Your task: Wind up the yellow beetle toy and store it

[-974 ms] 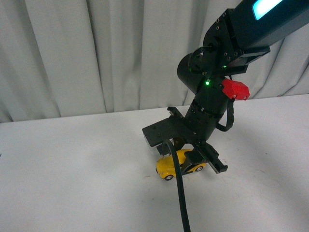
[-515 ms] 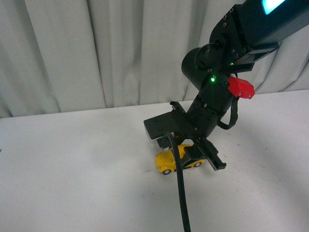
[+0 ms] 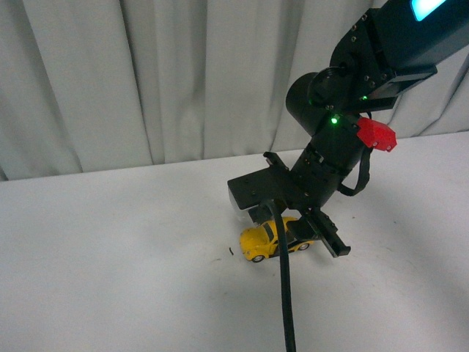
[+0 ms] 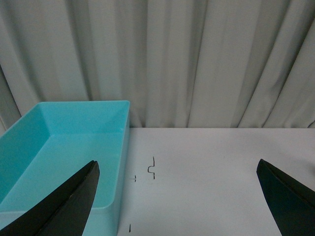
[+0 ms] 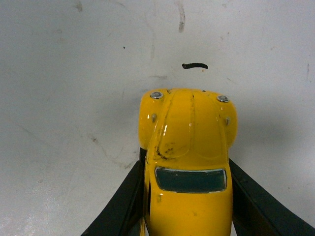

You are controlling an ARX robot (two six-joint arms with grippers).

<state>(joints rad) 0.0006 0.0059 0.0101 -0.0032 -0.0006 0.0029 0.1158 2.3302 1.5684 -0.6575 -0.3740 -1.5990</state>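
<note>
The yellow beetle toy (image 3: 265, 241) rests low on the white table, its nose pointing left in the front view. My right gripper (image 3: 289, 236) is shut on the toy's sides. In the right wrist view the toy (image 5: 188, 147) fills the centre, bonnet and dark windscreen up, with a black finger (image 5: 125, 196) pressed on either flank. My left gripper (image 4: 177, 196) is open, its two dark fingers (image 4: 64, 206) spread wide over bare table with nothing between them.
A turquoise bin (image 4: 59, 147) stands beside the left gripper, seen only in the left wrist view. A small black mark (image 5: 195, 65) lies on the table just ahead of the toy's nose. Grey curtain (image 3: 146, 81) closes off the table's far edge. A black cable (image 3: 287, 308) hangs in front.
The right arm has shifted a little rightward and away, carrying the toy along the table surface with it. The grip on the toy is unchanged.
</note>
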